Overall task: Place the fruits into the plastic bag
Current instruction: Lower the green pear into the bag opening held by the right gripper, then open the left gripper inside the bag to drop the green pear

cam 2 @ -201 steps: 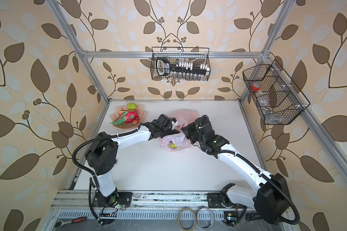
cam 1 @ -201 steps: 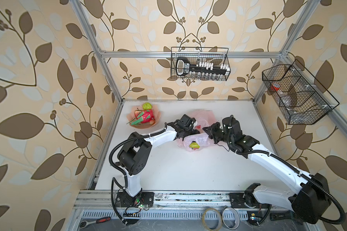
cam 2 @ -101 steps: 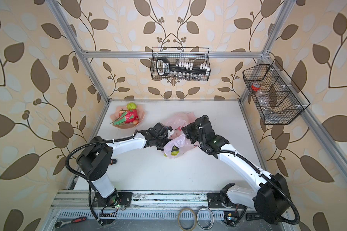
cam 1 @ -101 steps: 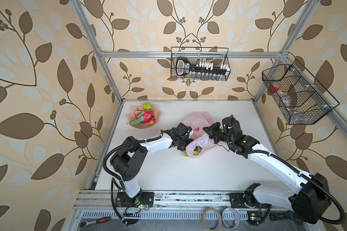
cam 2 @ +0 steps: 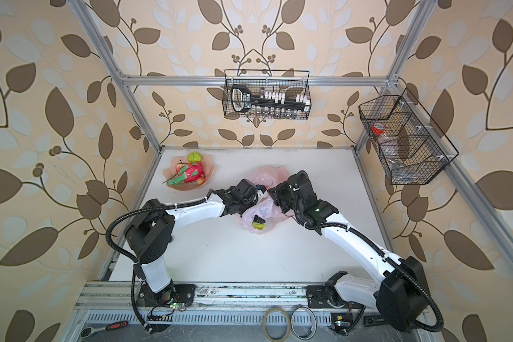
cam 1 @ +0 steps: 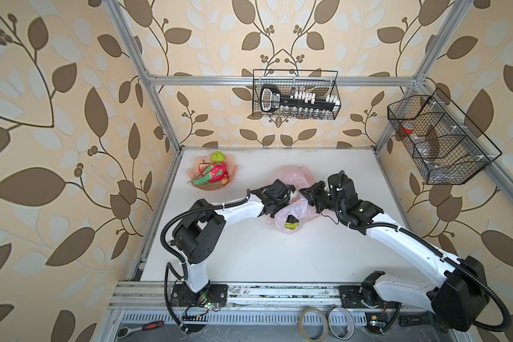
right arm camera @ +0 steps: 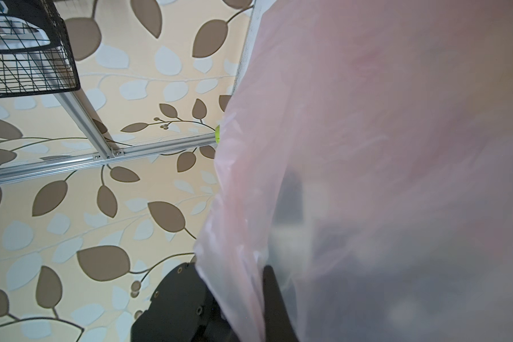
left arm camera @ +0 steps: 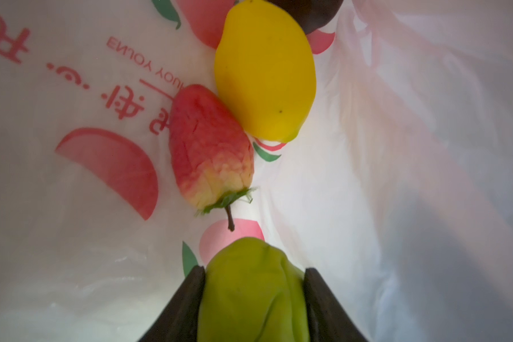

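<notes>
Item under handling: one lumpy green fruit [left arm camera: 252,296]. It is clamped on both flanks between the fingers of the left gripper [left arm camera: 253,271], with its long axis running along the fingers and its end projecting past the tips.

The gripper and fruit are found inside the plastic bag [cam 1: 296,207], which lies near the middle of the desk [cam 1: 279,257], slightly toward the far edge. The bag's mouth is held raised by the right gripper [cam 1: 305,193], whose fingers are closed on the film.

Directly ahead of the left fingertips a red fruit [left arm camera: 211,151] is noted, apart from the held fruit, with the lemon [left arm camera: 264,77] touching it beyond and a dark purple fruit [left arm camera: 308,11] farther in. Release is judged feasible from here.

Outstanding: a dragon fruit [cam 1: 215,174] and a second green fruit [cam 1: 217,157] are seen in the dish [cam 1: 234,170] at the far left corner, nearer the left arm.
</notes>
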Controlling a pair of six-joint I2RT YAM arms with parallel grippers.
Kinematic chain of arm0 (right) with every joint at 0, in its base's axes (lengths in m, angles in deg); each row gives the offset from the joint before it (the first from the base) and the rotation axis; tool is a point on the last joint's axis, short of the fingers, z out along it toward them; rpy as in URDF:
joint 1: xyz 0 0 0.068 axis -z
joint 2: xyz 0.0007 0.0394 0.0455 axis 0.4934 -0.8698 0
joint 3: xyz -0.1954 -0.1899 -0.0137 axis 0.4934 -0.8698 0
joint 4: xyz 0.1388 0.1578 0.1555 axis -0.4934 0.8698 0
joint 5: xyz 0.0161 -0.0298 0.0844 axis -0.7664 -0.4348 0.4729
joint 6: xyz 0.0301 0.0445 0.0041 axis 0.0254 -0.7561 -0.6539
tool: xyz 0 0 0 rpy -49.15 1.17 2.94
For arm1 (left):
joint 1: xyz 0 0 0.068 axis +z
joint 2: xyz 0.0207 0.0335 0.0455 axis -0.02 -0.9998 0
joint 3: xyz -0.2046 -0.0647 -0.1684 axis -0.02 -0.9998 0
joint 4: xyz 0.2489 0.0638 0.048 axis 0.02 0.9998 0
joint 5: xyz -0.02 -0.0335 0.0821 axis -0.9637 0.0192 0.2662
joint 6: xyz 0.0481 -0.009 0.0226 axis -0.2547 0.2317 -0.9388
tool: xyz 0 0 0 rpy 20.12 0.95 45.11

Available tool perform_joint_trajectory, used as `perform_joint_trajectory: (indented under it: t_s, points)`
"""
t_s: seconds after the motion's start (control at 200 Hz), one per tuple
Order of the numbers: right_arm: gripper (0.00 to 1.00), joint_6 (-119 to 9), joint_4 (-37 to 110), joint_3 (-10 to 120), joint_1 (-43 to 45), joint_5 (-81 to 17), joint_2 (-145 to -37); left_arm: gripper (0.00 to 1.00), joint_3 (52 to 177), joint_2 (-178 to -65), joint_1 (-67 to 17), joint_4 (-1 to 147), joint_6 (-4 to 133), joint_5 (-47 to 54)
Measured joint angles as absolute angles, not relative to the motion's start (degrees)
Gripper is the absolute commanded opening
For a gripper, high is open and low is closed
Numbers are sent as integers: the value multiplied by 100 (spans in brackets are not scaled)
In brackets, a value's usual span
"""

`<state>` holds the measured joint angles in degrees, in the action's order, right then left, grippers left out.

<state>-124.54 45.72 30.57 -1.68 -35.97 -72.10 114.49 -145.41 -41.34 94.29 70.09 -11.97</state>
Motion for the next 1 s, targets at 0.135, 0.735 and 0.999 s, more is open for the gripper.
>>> perform_joint_trajectory:
  t_s: [0.135,0.735,0.999]
  points:
    - [0,-12454,4574,3057,-194,-3617,-7210,35,12181,-15083,-4103,9702,6880,-1109]
    - [0,-12548,4587,2895,-255,-3761,-6947,37,13631,-16220,-3712,9737,7293,-1153]
    - [0,-12559,4583,2890,-220,-3757,-6947,63,13541,-16266,-3755,9320,7746,-1592]
